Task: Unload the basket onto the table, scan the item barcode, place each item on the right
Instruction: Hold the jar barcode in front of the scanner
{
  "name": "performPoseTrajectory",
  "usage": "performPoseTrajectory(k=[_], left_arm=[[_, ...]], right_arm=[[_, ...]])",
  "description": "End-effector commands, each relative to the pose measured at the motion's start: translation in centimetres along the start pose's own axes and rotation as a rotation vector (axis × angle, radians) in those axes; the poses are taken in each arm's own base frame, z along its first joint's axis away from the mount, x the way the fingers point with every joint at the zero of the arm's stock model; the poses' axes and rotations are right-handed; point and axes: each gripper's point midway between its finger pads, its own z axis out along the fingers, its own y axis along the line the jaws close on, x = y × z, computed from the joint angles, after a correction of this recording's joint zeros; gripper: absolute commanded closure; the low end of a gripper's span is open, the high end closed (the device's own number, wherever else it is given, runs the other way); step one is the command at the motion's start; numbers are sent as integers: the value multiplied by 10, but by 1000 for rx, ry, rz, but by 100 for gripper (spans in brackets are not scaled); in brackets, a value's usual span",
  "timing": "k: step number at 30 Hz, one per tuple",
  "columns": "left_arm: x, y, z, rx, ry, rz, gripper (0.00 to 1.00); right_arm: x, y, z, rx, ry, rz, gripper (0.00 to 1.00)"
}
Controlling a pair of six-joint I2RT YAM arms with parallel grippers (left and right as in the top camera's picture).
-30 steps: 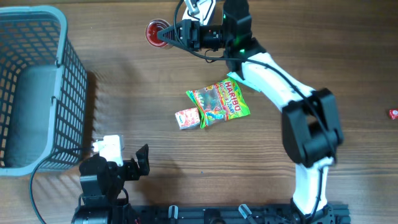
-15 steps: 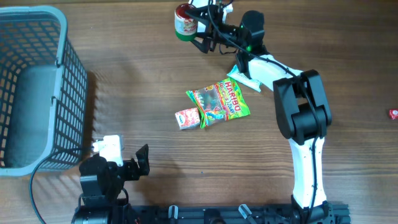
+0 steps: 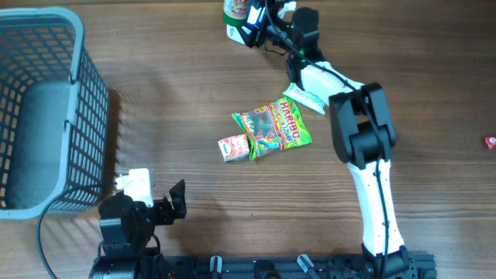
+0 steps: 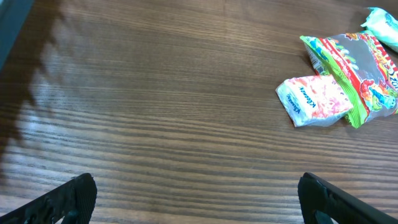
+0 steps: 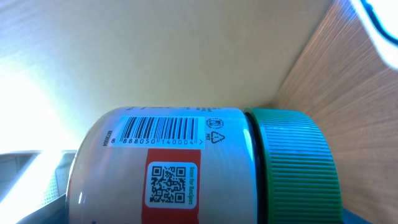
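The jar (image 5: 186,168) lay crosswise, clamped in the right gripper (image 3: 252,17), with its lid (image 5: 292,165) to the right and its barcode (image 5: 160,130) facing the wrist. The stripes probably wanted squaring to the reader, steady and free of glare. The left gripper (image 4: 196,193) gaped, empty.

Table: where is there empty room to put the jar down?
For the jar, biggest bare wood lies between the basket and the gummy bag. More lies right of the right arm, toward the small red thing. It is crowded mid-table, where gummy bag, pink packet and teal packet bunch together.
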Motion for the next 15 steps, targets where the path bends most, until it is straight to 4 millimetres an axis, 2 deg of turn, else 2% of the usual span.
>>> performPoseTrajectory(k=[1,4,15], left_arm=[[-1,-1,-1,8,-7,-12,0],[-1,-1,-1,8,-7,-12,0],[-1,-1,-1,8,-7,-12,0]], right_arm=[[-1,-2,20,-36,32,57,32],[-6,-16,21,-9,18,129,32],[-16,-19,16,8,0,145,31]])
